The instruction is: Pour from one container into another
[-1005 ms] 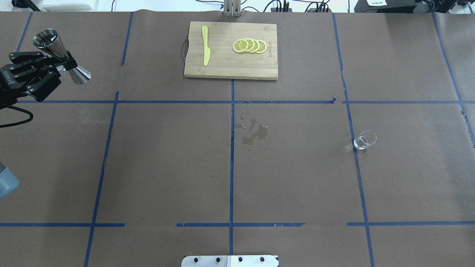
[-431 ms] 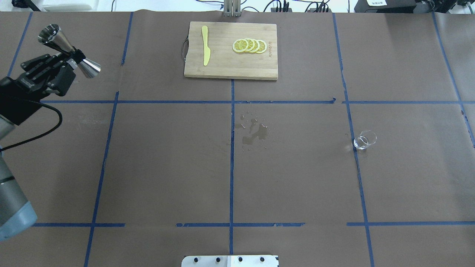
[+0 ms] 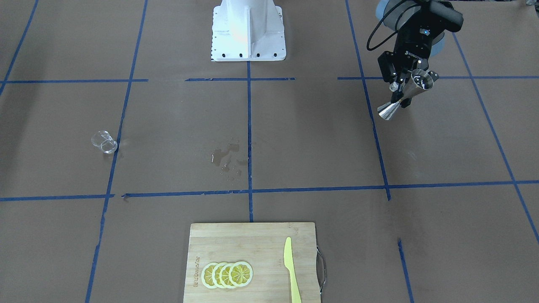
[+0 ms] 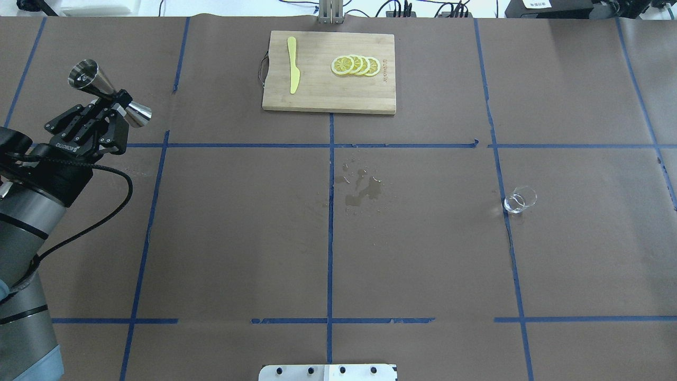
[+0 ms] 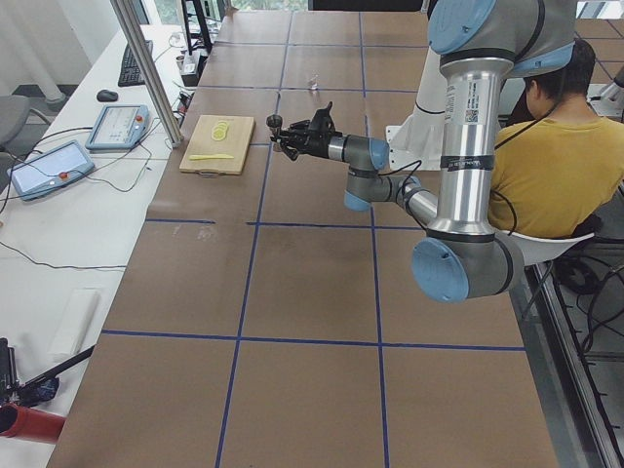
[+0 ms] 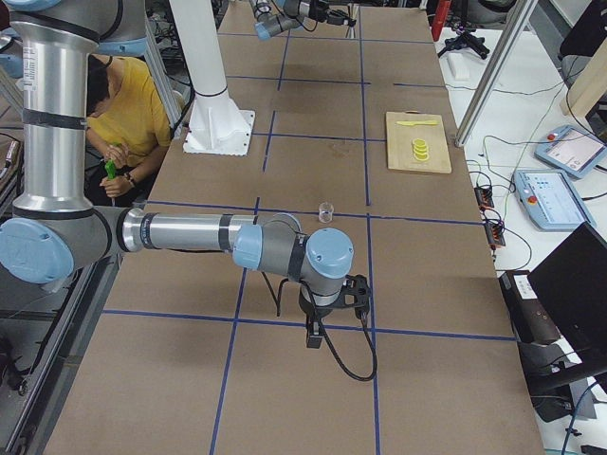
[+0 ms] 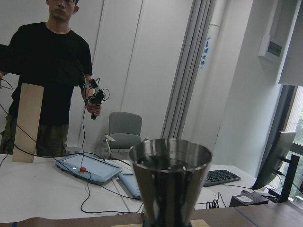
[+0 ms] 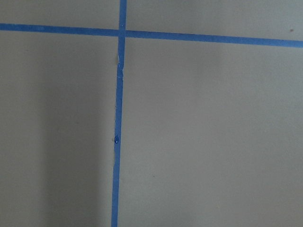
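Note:
My left gripper point(image 4: 117, 100) is shut on the narrow waist of the steel jigger point(image 4: 108, 94), held in the air over the table's far left, wide mouth up and leaning. The front view shows the same jigger point(image 3: 407, 93) in that gripper point(image 3: 401, 91). The jigger's cup point(image 7: 170, 175) shows at the bottom centre of the left wrist view. The clear glass cup point(image 4: 520, 200) stands alone on the right side, also seen as a glass cup point(image 3: 104, 141) from the front. My right gripper point(image 6: 315, 336) hangs low over the near table end; it is open.
A wooden cutting board point(image 4: 317, 95) at the back centre carries a yellow knife point(image 4: 292, 64) and lemon slices point(image 4: 355, 65). A wet spill point(image 4: 362, 190) marks the paper mid-table. A seated person point(image 5: 546, 146) is behind the robot base point(image 3: 247, 29).
The left arm has swung rightward and a little nearer, carrying the jigger with it. The glass cup has not moved.

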{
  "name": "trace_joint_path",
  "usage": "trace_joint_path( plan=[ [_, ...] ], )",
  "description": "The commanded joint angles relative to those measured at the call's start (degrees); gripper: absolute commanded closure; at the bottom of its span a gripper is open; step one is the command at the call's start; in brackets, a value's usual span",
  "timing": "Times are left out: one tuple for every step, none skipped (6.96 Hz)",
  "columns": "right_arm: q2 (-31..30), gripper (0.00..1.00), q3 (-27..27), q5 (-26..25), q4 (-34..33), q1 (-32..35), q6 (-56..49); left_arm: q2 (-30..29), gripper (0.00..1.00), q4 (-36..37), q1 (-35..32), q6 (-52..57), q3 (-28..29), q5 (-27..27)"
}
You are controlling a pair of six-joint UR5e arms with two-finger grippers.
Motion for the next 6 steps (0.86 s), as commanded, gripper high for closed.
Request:
trace_joint_path(
  plan=[
    [0.0,0.00,0.0,0.0,0.0,0.0,0.0,1.5,1.00,1.6,1.0,0.1,2.7,9.5],
    [0.0,0.00,0.0,0.0,0.1,0.0,0.1,2.1,1.00,1.6,1.0,0.1,4.1,10.4],
    [0.0,0.00,0.1,0.0,0.1,0.0,0.1,2.1,1.00,1.7,1.0,0.1,6.5,12.0],
    [0.0,0.00,0.1,0.0,0.1,0.0,0.0,2.4,1.00,1.9,1.1,0.1,7.6,12.0],
    [0.0,0.00,0.1,0.0,0.1,0.0,0.0,2.6,1.00,2.4,1.4,-0.1,9.0,11.5],
    [0.0,0.00,0.1,0.0,0.1,0.0,0.1,2.9,1.00,2.5,1.4,-0.3,12.5,11.1]
  ],
)
